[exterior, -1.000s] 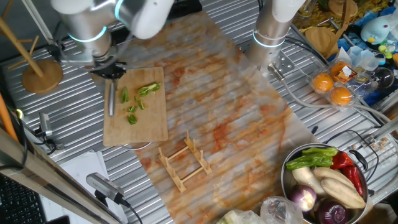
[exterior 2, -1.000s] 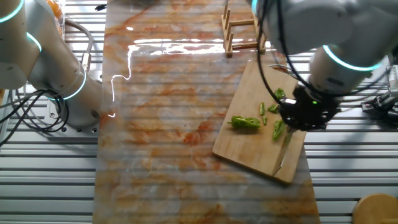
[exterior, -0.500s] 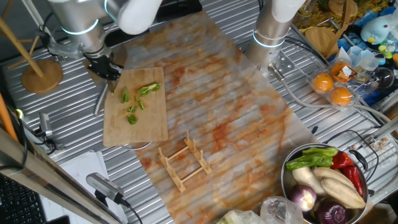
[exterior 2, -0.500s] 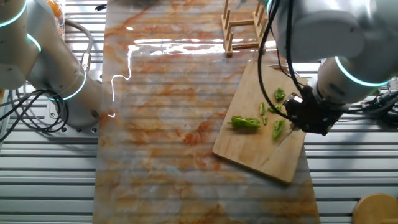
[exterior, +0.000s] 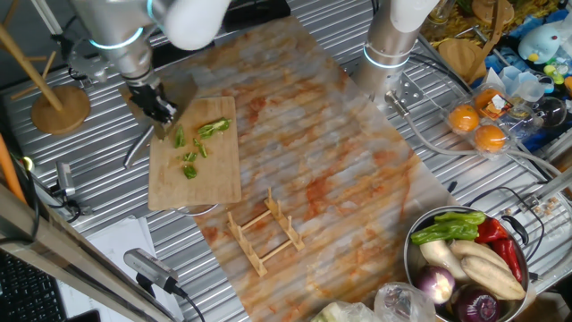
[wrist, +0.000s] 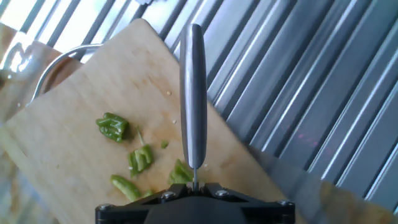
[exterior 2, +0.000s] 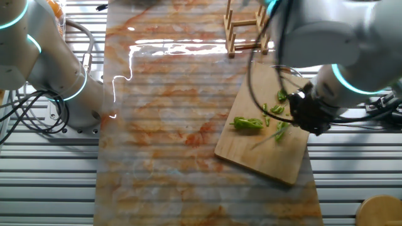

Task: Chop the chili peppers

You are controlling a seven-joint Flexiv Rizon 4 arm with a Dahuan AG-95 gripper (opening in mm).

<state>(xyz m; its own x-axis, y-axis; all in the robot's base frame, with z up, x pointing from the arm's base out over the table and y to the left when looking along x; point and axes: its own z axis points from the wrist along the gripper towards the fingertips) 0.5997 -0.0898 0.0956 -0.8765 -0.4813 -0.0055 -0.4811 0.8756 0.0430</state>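
Note:
The chili peppers lie as several bright green chunks (exterior: 189,157) on the wooden cutting board (exterior: 210,183), with a larger piece (exterior: 213,128) near its far side. That larger piece (exterior 2: 248,123) and the smaller chunks (exterior 2: 281,130) also show in the other fixed view. My gripper (exterior: 157,109) hangs over the board's far left corner, shut on a knife. The steel handle (exterior: 136,154) slants down and out past the board's left edge. In the hand view the handle (wrist: 193,93) points straight away from the gripper (wrist: 194,185), above the chunks (wrist: 140,158).
A wooden rack (exterior: 264,233) stands in front of the board. A metal bowl of mixed vegetables (exterior: 465,259) is at the front right. A second arm's base (exterior: 393,36) and oranges (exterior: 478,125) are at the back right. A wooden stand (exterior: 58,103) is at the left.
The knife handle has swung from lying along the board's left side to slanting outward beyond that edge. The gripper turned with it and shifted slightly. The chunks have not moved.

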